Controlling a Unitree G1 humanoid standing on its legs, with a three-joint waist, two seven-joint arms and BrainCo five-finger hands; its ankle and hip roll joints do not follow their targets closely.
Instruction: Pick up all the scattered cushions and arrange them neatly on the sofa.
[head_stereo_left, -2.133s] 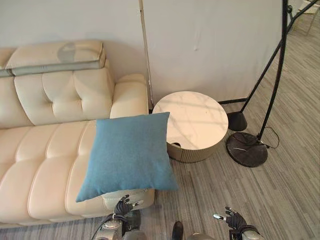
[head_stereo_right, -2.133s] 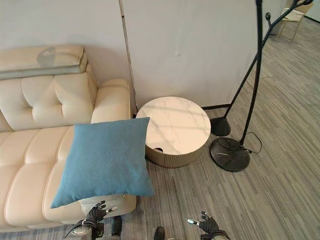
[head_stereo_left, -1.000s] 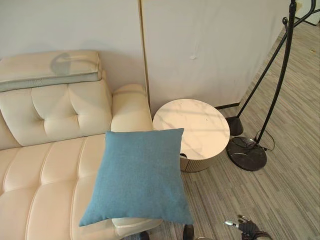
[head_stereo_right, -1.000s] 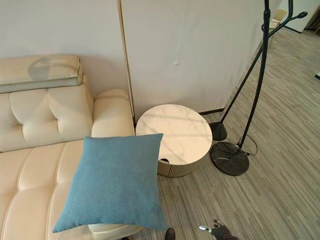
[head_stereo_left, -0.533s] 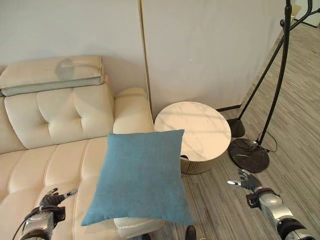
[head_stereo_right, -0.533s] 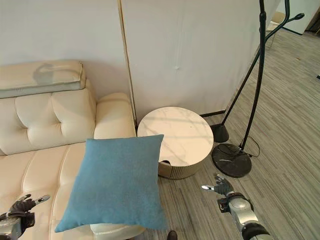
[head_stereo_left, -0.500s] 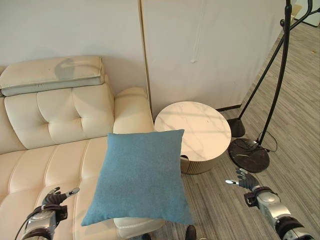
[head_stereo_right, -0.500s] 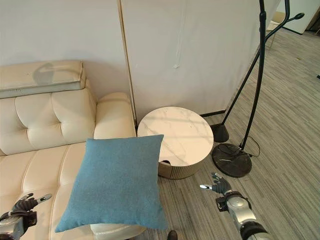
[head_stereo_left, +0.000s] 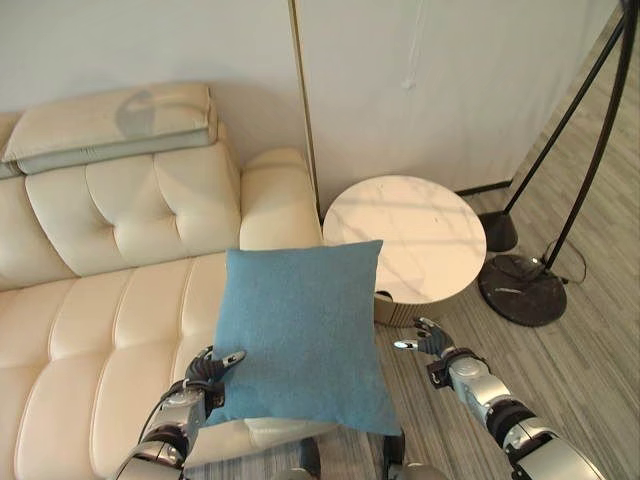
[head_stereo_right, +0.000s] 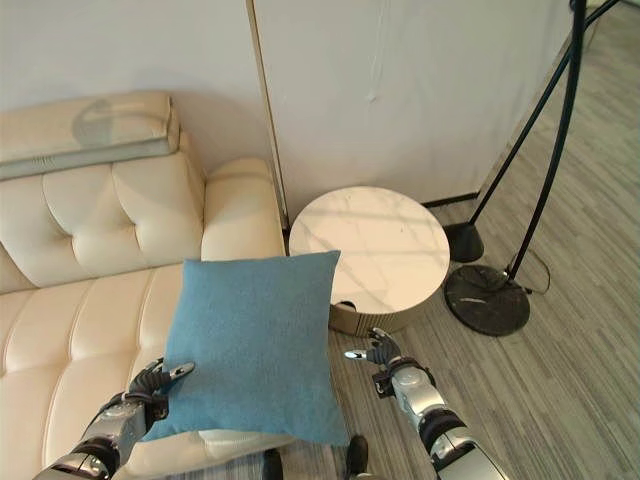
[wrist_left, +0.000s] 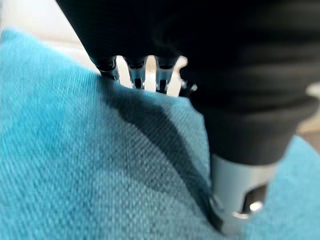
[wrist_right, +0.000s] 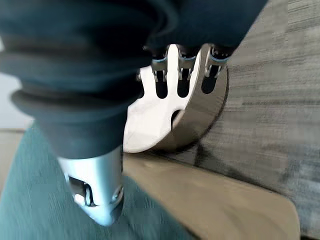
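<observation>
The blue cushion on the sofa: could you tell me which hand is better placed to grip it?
Probably the left hand: it is at the blue cushion's left edge; the right hand hovers over the floor beside it.

One blue cushion (head_stereo_left: 300, 335) lay on the single cream sofa (head_stereo_left: 90, 330) before me, with one round side table (head_stereo_left: 405, 245) beside it and one black floor-lamp stand (head_stereo_left: 525, 290) on the floor. My two robot hands, left robot hand (head_stereo_left: 203, 373) and right robot hand (head_stereo_left: 432, 343), flanked the cushion.

wall: plain off-white, with a vertical seam strip (head_stereo_left: 303, 100) | floor (head_stereo_left: 590, 370): grey wood-look planks | round marble-top side table (head_stereo_left: 405, 235) beside the sofa arm | black floor-lamp base (head_stereo_left: 527, 289) right of the table
</observation>
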